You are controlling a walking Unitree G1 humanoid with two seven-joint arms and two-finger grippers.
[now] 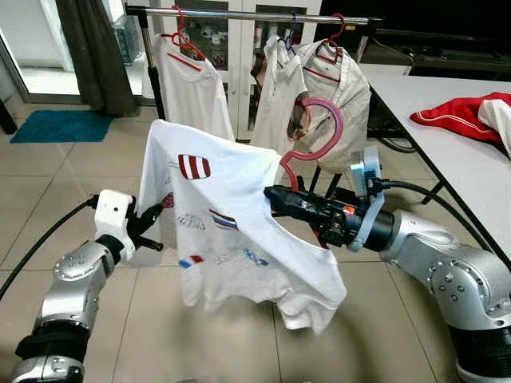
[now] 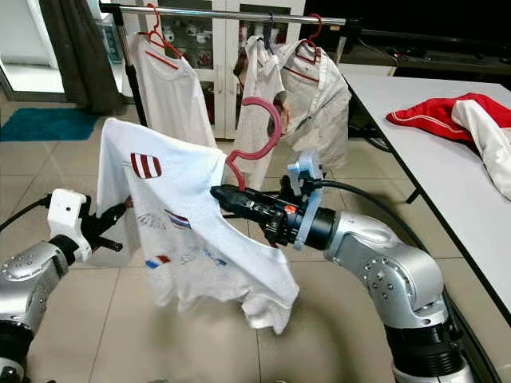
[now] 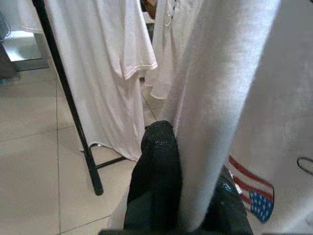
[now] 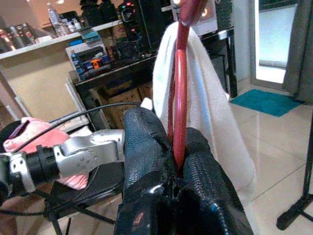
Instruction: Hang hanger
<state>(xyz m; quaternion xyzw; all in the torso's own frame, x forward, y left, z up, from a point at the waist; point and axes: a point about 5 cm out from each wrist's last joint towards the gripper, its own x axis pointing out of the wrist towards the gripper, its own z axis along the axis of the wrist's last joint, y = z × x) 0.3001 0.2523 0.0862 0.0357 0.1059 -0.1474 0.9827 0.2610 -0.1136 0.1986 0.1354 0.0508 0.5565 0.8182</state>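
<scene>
We've got the shirt up on its hanger, short of the rail.

Nearest us, our left gripper (image 1: 152, 227) has its jaws pinched on the edge of the white T-shirt (image 1: 231, 231), keeping the cloth spread. Our right gripper (image 2: 231, 197) has jaws clamped on the red hanger (image 2: 259, 136) at the collar, hook curling up in open air. Beyond it stands the clothes rail (image 1: 255, 14), already carrying three white garments, with a gap between the first and the other two. To the right, the table (image 1: 447, 136) holds a red-and-white garment (image 1: 467, 112). The risk, we think: the hook is tilted and could miss the bar, or the left pinch could drag the shirt off the hanger as we lift.
</scene>
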